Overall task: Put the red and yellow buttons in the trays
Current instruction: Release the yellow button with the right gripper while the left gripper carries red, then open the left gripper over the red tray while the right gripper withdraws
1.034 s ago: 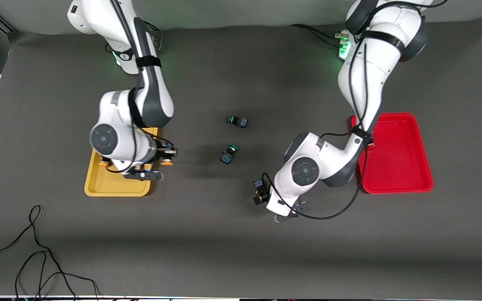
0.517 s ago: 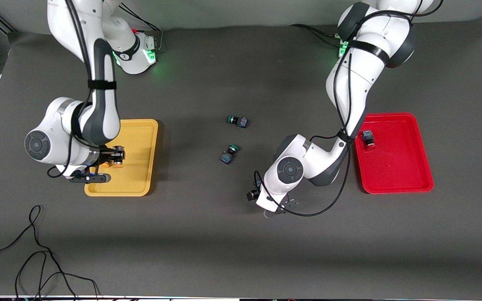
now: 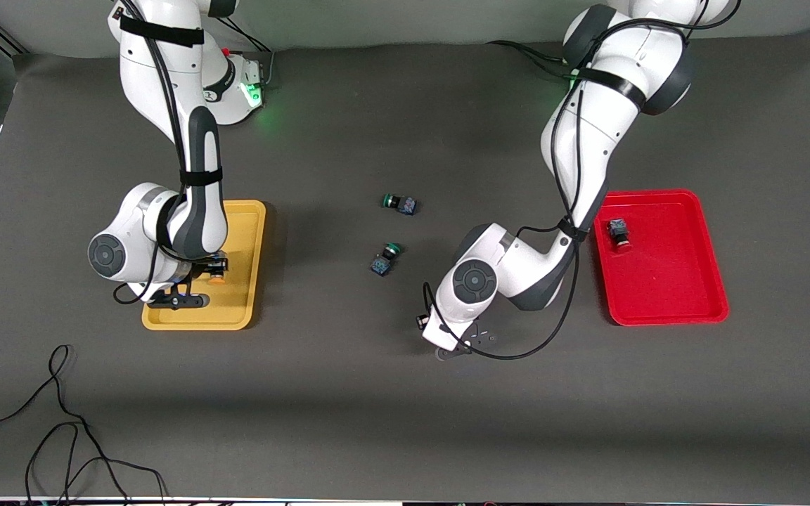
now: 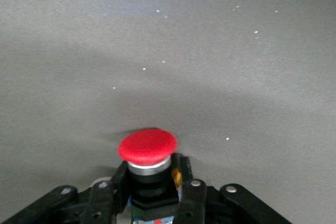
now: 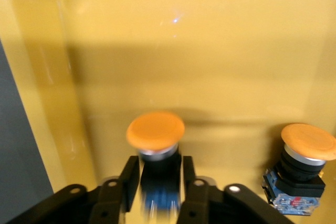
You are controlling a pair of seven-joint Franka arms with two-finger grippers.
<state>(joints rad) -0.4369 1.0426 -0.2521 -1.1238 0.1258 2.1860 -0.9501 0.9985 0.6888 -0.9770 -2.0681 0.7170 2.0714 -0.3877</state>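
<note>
Front view showed two trays on the dark table: the yellow tray point(image 3: 242, 309) toward the right arm's end and the red tray point(image 3: 665, 281) toward the left arm's end. The red tray held one red-capped button point(image 3: 618, 234) near its corner at about 10 o'clock from the tray's middle, and the rest of its floor lay bare. The right gripper point(image 3: 202, 273) hung over the yellow tray with its fingers closed on an orange-capped button point(image 5: 155, 132), cap pointing away from the wrist. In the right wrist view a second orange-capped button point(image 5: 307, 142) stood on the yellow tray's floor just beside the held one, apart from it and not touching the gripper. The left gripper point(image 4: 152, 195) was over bare table between the two trays, at roughly 8 o'clock from the red tray, and in the left wrist view its fingers were clamped on the dark body of another red-capped button point(image 4: 147, 146). Two green-capped buttons lay on the table between the trays, outside both: one point(image 3: 399, 203) farther from the front camera and one point(image 3: 385, 258) nearer, close together but not touching.
</note>
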